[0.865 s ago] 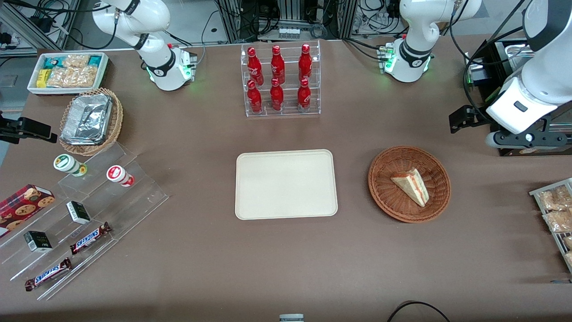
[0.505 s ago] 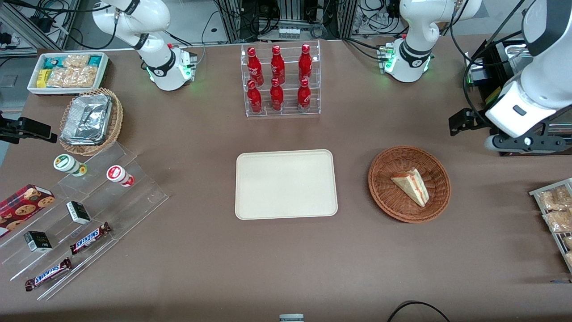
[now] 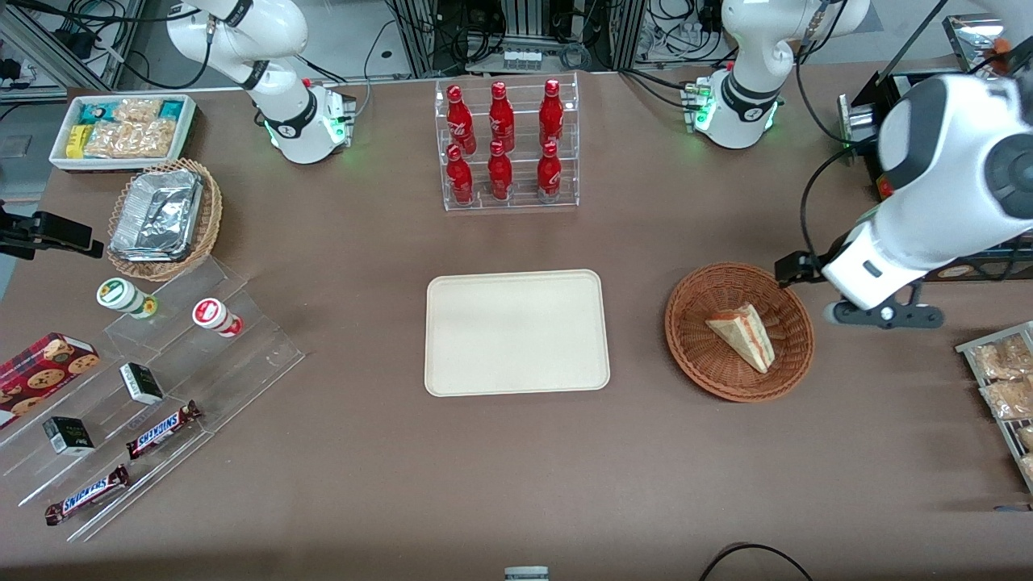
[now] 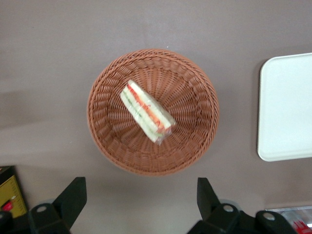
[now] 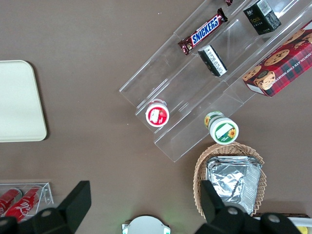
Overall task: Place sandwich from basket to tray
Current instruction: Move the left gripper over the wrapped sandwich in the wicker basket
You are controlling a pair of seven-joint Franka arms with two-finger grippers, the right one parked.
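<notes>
The sandwich (image 3: 744, 334), a pale wedge with orange-red and green filling, lies in the round reddish-brown wicker basket (image 3: 696, 343). The cream tray (image 3: 516, 332) lies flat beside the basket, toward the parked arm's end, with nothing on it. My left gripper (image 3: 884, 313) hangs above the table just beside the basket's rim, toward the working arm's end. In the left wrist view the gripper (image 4: 139, 197) is open wide and holds nothing, with the sandwich (image 4: 147, 111), the basket (image 4: 195, 146) and a part of the tray (image 4: 287, 107) in sight.
A clear rack of red bottles (image 3: 507, 145) stands farther from the front camera than the tray. A rack of bagged snacks (image 3: 1005, 387) lies at the working arm's end. Clear steps with candy bars (image 3: 161, 379), a foil-container basket (image 3: 165, 218) and a white snack bin (image 3: 121, 129) lie toward the parked arm's end.
My left arm has come down lower over the table. The sandwich, basket and tray have not moved.
</notes>
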